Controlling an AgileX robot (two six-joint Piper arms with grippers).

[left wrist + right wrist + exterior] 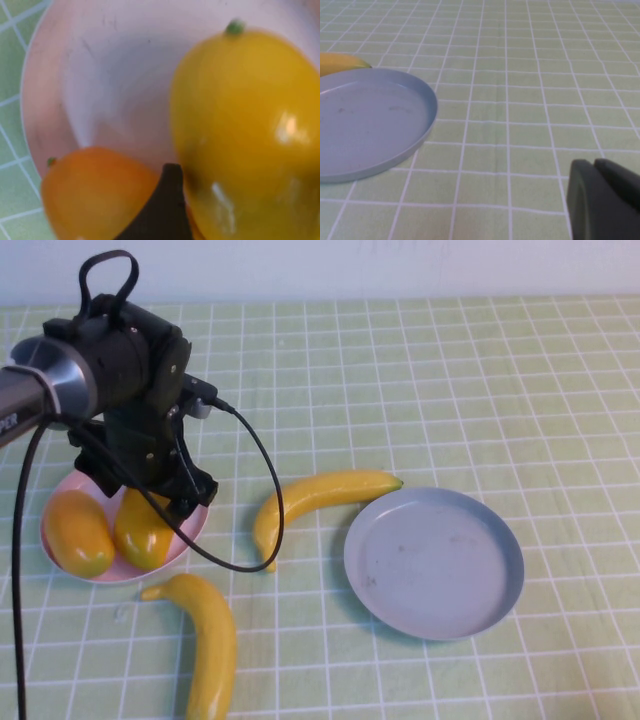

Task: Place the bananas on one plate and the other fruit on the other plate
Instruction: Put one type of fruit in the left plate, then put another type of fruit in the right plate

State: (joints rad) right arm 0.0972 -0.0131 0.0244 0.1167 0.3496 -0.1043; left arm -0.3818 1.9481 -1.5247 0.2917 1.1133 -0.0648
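Two mango-like fruits lie on the pale pink plate at the left: one free, the other under my left gripper. In the left wrist view that fruit lies below the open jaws, one dark finger pressed between it and the other fruit on the plate. One banana lies mid-table; the second lies near the front edge. The grey-blue plate holds nothing. My right gripper is shut, low over the cloth beside that plate.
A green checked cloth covers the table. The left arm's black cable hangs over the mid-table banana's end. A banana tip shows behind the grey-blue plate in the right wrist view.
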